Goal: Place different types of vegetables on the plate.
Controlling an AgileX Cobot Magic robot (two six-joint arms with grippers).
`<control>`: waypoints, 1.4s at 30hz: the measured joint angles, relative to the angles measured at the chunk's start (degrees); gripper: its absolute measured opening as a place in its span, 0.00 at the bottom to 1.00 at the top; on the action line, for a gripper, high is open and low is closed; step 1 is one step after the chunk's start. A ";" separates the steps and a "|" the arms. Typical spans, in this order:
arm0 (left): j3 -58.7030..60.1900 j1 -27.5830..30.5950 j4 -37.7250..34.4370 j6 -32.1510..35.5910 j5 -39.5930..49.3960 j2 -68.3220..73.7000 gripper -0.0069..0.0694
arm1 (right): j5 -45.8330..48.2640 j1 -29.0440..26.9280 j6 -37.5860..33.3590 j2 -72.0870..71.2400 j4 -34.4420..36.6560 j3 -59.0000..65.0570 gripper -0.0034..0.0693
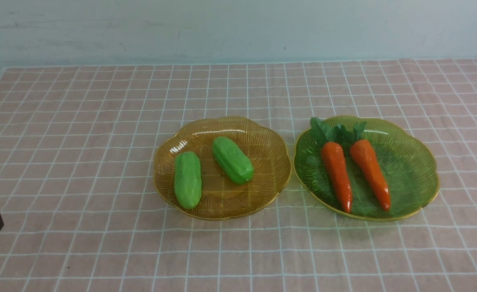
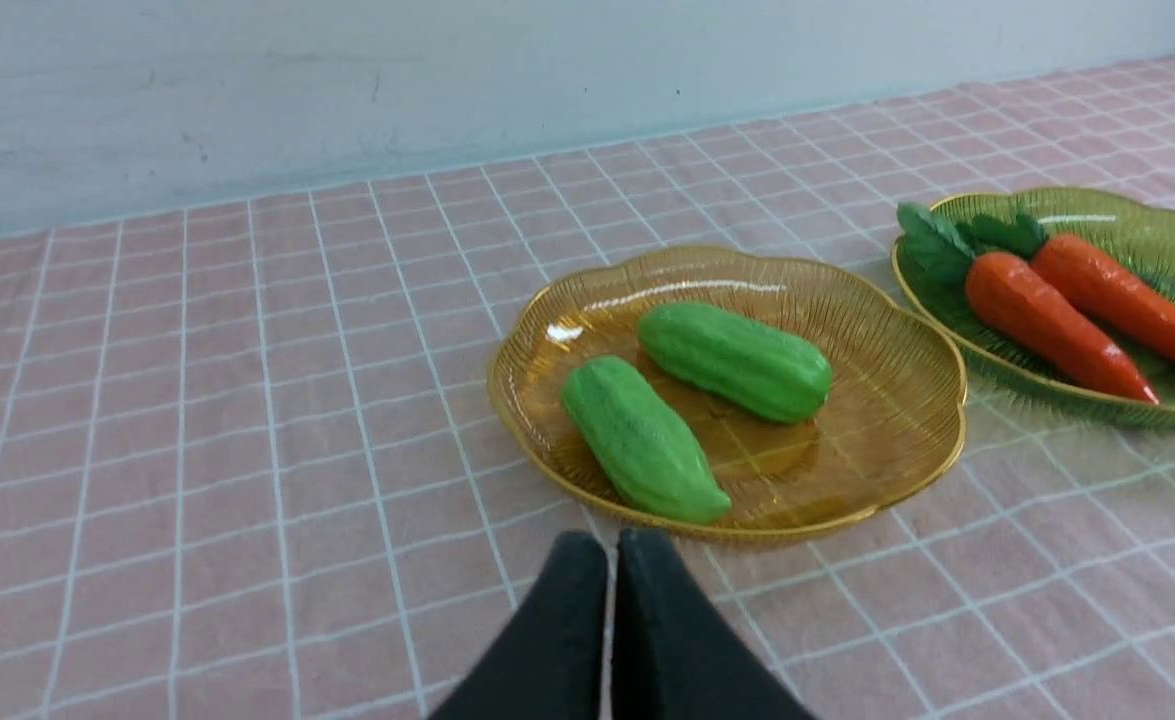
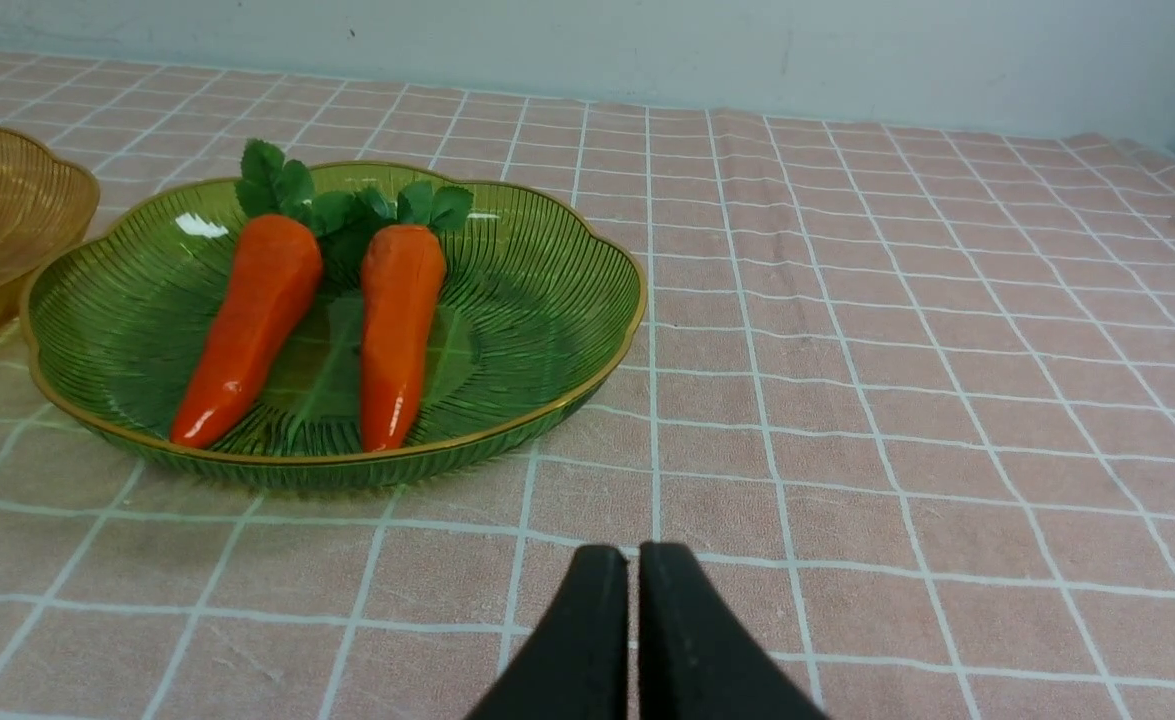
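Wrist views show the left gripper [image 2: 612, 545] and right gripper [image 3: 633, 555] closed, holding nothing. Beyond, the carrots [image 1: 336, 176] [image 1: 370, 174] lie in the green plate [image 1: 409, 174]; the gourds [image 1: 188, 180] [image 1: 233, 160] lie in the amber plate [image 1: 268, 162], just beside it.

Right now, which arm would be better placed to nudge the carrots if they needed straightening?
Probably the right. The carrots lie in the green plate, close ahead of the shut right gripper; the amber plate lies nearer the left arm.
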 joint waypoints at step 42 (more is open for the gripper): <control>22.51 19.97 0.20 2.40 -2.76 -14.83 0.09 | 0.04 0.00 0.00 0.00 0.00 0.00 0.06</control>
